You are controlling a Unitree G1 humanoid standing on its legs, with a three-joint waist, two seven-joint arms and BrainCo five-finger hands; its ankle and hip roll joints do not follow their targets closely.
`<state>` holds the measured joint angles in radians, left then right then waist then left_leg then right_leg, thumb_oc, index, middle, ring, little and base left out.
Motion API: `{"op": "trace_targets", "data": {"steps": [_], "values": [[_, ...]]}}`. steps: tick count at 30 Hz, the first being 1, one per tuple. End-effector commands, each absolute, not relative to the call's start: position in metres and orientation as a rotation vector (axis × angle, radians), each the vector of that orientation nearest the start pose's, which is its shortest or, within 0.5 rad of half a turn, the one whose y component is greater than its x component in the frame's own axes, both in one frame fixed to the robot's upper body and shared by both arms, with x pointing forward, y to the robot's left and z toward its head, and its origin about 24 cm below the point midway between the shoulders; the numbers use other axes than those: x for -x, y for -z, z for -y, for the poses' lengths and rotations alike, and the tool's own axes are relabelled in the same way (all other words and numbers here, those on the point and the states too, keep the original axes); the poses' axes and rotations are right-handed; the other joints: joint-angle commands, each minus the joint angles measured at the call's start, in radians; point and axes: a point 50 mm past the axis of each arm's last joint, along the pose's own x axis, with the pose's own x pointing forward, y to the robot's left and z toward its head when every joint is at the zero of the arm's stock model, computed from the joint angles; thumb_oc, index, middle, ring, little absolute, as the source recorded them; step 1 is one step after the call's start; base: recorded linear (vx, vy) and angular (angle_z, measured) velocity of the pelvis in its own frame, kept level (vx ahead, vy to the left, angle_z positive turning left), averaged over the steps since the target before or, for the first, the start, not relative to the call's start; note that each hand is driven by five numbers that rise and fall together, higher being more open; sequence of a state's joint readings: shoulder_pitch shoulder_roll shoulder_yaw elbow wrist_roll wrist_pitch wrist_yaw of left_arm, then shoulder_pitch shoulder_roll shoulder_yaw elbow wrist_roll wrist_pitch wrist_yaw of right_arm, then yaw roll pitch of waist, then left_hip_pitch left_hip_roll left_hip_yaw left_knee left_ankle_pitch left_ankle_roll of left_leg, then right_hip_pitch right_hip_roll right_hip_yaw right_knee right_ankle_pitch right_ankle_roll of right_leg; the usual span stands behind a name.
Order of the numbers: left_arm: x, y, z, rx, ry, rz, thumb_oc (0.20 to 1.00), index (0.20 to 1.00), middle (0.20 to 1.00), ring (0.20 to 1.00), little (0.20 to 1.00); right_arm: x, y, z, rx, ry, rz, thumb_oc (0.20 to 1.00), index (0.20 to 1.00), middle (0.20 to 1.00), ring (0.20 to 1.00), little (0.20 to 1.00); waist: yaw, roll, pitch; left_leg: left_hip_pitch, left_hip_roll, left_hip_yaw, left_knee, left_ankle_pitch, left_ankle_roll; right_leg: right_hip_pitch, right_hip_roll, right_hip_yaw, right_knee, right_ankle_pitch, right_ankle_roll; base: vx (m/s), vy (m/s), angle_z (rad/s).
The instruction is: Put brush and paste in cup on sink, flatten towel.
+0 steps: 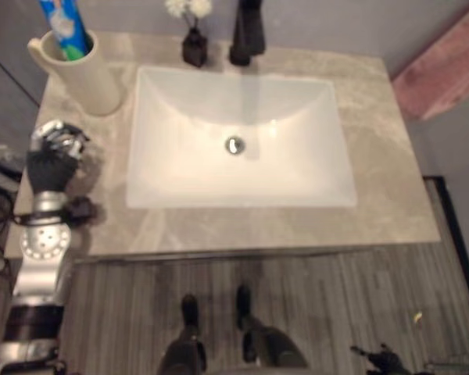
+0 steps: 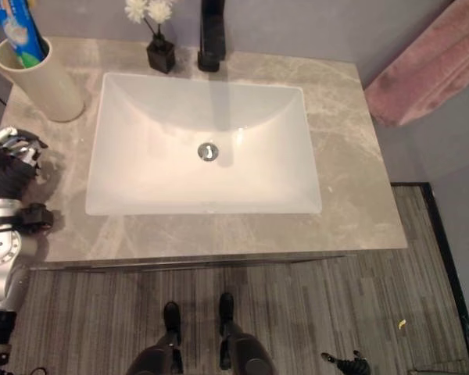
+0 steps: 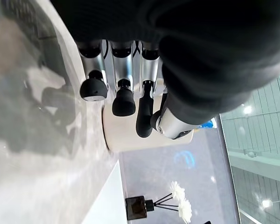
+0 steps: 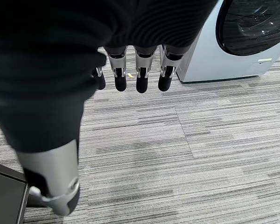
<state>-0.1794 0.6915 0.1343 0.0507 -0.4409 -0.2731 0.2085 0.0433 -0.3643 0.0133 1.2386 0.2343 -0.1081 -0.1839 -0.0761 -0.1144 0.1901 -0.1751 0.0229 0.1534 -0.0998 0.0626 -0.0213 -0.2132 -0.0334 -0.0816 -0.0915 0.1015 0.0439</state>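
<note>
A smooth cream cup (image 1: pixel 82 70) stands at the far left corner of the veined stone counter (image 1: pixel 379 156), holding the blue toothpaste tube (image 1: pixel 65 27). The left hand (image 1: pixel 55 144) hovers just near of the cup, fingers loosely relaxed and empty. The right hand (image 4: pixel 137 70) hangs over ribbed grey flooring (image 4: pixel 177 154), fingers straight, holding nothing. The pink fuzzy towel (image 2: pixel 430 66) drapes at the far right, beyond the glossy white rectangular basin (image 1: pixel 238 141).
</note>
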Motion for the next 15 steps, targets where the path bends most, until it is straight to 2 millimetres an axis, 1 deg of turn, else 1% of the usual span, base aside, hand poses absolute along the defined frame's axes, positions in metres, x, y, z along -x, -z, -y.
{"op": "trace_targets", "data": {"steps": [1, 9, 15], "values": [[-0.270, -0.171, -0.297, -0.165, -0.284, 0.504, 0.200, 0.200, 0.200, 0.200, 0.200, -0.052, 0.139, 0.315, 0.315, 0.532, -1.188, 1.000, 1.000, 1.000, 1.000, 1.000, -0.012, 0.005, -0.063, -0.013, 0.034, 0.018, 0.012, -0.093, 0.008, -0.030, -0.008, 0.023, 0.004, -0.095, 0.036, 0.01, 0.009, -0.04], [-0.276, -0.178, -0.295, -0.158, -0.276, 0.522, 0.200, 0.200, 0.200, 0.200, 0.200, -0.050, 0.139, 0.316, 0.315, 0.537, -1.199, 1.000, 1.000, 1.000, 1.000, 1.000, -0.018, 0.018, -0.066, -0.023, 0.030, 0.016, 0.012, -0.092, 0.009, -0.038, -0.012, 0.020, 0.004, -0.093, 0.039, 0.00, 0.001, -0.01], [-0.281, -0.187, -0.303, -0.213, -0.320, 0.532, 0.200, 0.200, 0.200, 0.200, 0.200, -0.054, 0.138, 0.316, 0.321, 0.536, -1.184, 1.000, 1.000, 1.000, 1.000, 1.000, -0.022, 0.030, -0.066, -0.041, 0.025, 0.009, 0.012, -0.088, 0.009, -0.052, -0.015, 0.016, 0.004, -0.091, 0.044, 0.03, 0.002, 0.00]]}}
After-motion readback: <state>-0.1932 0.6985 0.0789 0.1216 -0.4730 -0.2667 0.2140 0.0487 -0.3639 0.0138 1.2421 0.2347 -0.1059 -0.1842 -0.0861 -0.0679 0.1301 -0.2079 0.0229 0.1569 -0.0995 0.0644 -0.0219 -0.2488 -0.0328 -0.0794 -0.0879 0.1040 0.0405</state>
